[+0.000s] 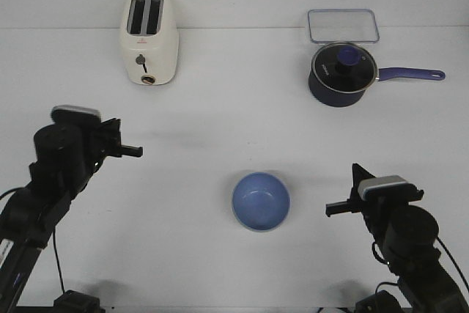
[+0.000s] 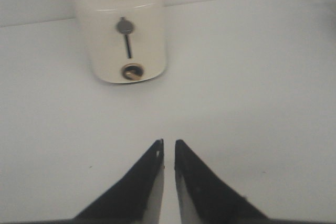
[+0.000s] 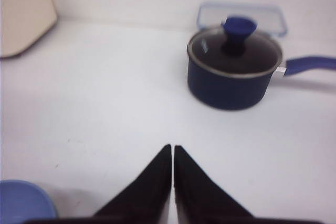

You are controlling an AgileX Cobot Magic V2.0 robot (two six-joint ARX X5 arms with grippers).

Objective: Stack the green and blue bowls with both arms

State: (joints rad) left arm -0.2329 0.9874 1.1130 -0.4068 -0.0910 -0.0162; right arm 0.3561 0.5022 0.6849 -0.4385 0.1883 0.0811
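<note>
Right gripper [image 1: 331,210] at 4 o'clock of the front view — tips pressed together, grasping nothing. Left gripper [image 1: 136,152] at 9 o'clock, fingers almost touching, also empty. Blue bowl [image 1: 260,201] sits upright on the table [image 1: 220,115] between the arms, nearer the right one. Green bowl not seen. Toaster [image 1: 149,38] at 11 o'clock — navy pot [image 1: 341,73] and clear lid [image 1: 342,26] at 1 o'clock.

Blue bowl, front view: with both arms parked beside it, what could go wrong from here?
1. Only the blue bowl shows on the table; no green bowl appears in any view, so the stack may have nothing to pair with.
2. Both the left end effector and the right end effector are shut, so either must open before gripping the rim.
3. The right end effector points past the bowl from well above the table; a shut approach could nudge it.
</note>
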